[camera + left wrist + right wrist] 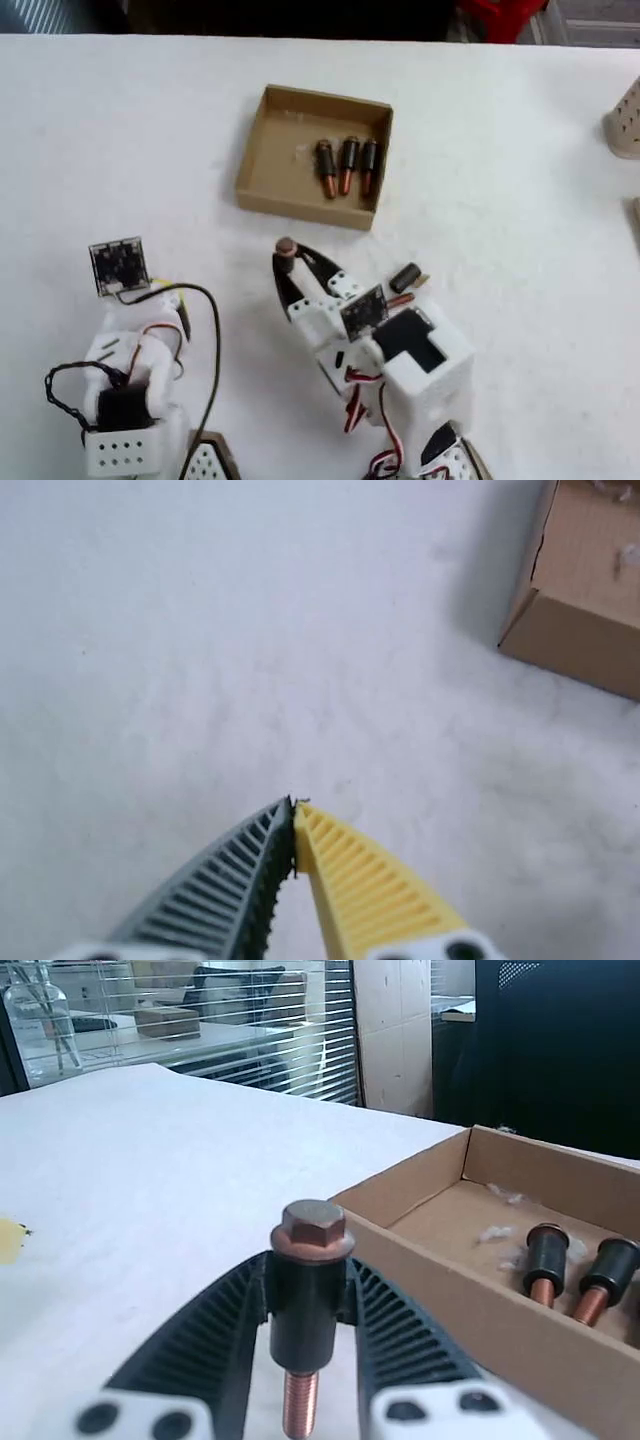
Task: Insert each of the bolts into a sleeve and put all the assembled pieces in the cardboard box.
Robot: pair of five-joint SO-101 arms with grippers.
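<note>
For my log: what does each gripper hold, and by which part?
The right gripper holds a bolt by its black sleeve; the left gripper holds nothing.

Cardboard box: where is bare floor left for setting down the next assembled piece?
The cardboard box is bare in its left half, from the left wall to the three assembled pieces. Its right side is crowded: they lie side by side there.

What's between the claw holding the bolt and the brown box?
Nothing: in the high view, bare table lies between the right gripper, holding its sleeved bolt, and the cardboard box.
</note>
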